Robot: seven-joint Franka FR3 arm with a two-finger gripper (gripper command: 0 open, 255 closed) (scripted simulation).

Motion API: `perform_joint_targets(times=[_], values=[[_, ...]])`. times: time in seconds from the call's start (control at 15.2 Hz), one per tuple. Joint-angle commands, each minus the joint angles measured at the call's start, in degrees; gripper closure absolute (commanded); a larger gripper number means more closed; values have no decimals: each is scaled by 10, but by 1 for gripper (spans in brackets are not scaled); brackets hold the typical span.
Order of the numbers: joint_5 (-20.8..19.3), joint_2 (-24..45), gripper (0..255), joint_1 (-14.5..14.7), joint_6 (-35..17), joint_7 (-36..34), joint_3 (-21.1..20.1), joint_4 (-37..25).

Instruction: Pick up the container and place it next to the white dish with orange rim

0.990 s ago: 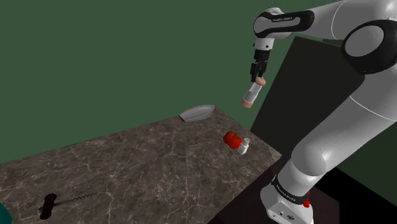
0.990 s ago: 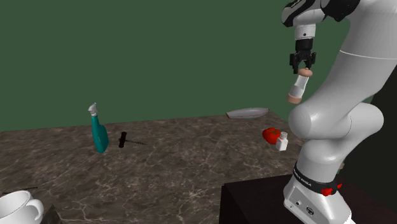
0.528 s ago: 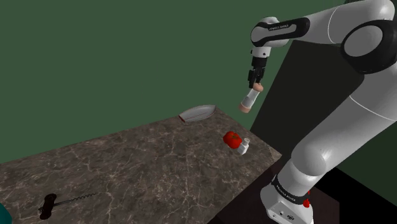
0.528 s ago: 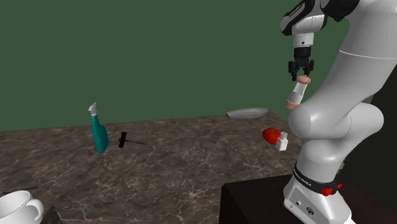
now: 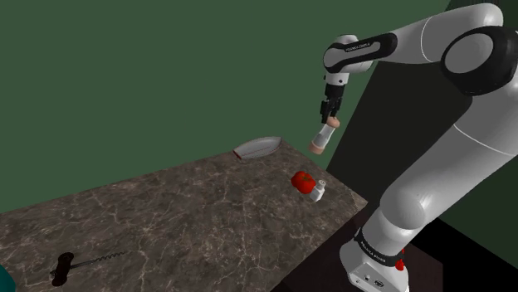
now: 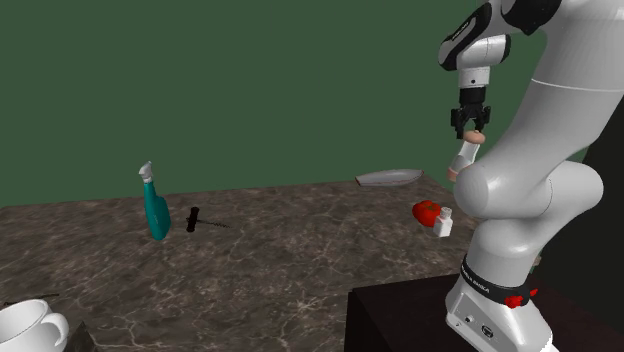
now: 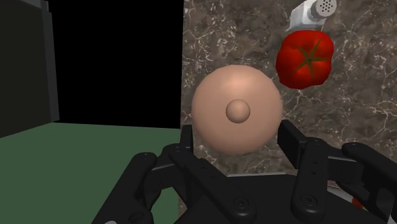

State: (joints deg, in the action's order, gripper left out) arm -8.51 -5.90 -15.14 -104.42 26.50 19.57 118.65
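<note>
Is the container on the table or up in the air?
In the air: the hand grips the container by its top, clear of the table.

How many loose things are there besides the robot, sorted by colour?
White: 4 (shallow white dish, small white shaker, white handled cup, white container with peach cap)
Red: 1 (round red tomato)
Teal: 1 (teal spray bottle)
Black: 1 (black corkscrew)
Total: 7

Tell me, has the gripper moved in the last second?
Yes. In the shoulder view the gripper, shut on the container, has dropped lower and slid left, toward the dish.
</note>
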Motion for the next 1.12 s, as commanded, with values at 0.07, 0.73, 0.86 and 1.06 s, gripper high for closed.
perform_joint_targets(times=[0.07,0.73,0.86,1.06], values=[[1,5,255,0,-24,-2,0,19],[6,34,255,-2,-101,-3,4,67],[7,42,255,-2,-116,-3,5,76],[10,54,255,-3,-139,-2,6,87]])
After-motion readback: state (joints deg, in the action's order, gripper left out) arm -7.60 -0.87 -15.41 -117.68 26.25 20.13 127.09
